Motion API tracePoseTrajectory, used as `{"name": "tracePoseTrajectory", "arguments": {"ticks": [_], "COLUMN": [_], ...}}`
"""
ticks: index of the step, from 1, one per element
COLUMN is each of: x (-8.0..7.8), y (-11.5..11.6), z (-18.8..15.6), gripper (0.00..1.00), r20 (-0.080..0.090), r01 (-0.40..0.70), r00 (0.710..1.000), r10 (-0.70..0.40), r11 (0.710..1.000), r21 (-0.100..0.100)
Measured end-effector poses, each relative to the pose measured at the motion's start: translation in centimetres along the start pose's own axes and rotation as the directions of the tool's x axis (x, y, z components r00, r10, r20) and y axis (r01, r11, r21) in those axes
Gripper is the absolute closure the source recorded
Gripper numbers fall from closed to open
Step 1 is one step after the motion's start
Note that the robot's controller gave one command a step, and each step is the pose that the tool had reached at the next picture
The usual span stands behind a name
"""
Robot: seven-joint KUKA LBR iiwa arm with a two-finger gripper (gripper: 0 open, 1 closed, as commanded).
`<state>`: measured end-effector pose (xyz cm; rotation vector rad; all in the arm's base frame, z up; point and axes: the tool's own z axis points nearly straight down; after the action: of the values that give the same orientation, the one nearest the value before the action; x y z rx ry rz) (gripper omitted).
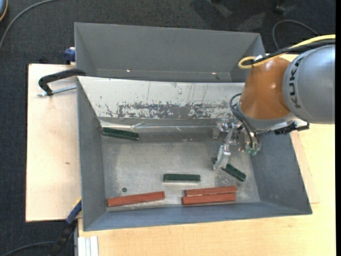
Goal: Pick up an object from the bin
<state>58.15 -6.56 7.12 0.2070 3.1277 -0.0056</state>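
Dark carpet lies behind the grey bin. On the right side of the bin, the claw hangs low, close to the bin's floor. I cannot tell if it is wide or narrow. Just beside its tip lies a small dark green bar. It is tilted and sits near the right wall. It is not in the claw.

What could go wrong? The bar is thin and lies flat, so the claw may slip off it or push it away. The wall is very near, so the claw may bump it. A red-brown bar lies close in front, and the claw might knock that too.
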Motion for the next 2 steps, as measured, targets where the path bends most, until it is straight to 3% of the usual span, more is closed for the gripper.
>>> {"name": "tracePoseTrajectory", "arguments": {"ticks": [1, 2], "x": [6.22, 6.28], "y": [-4.16, -4.06], "z": [-0.46, -0.37], "gripper": [0.0, 1.0], "r20": [-0.002, -0.003], "r01": [0.235, 0.237], "r00": [0.972, 0.972], "r10": [-0.235, -0.237], "r11": [0.972, 0.972], "r21": [-0.004, -0.005]}}
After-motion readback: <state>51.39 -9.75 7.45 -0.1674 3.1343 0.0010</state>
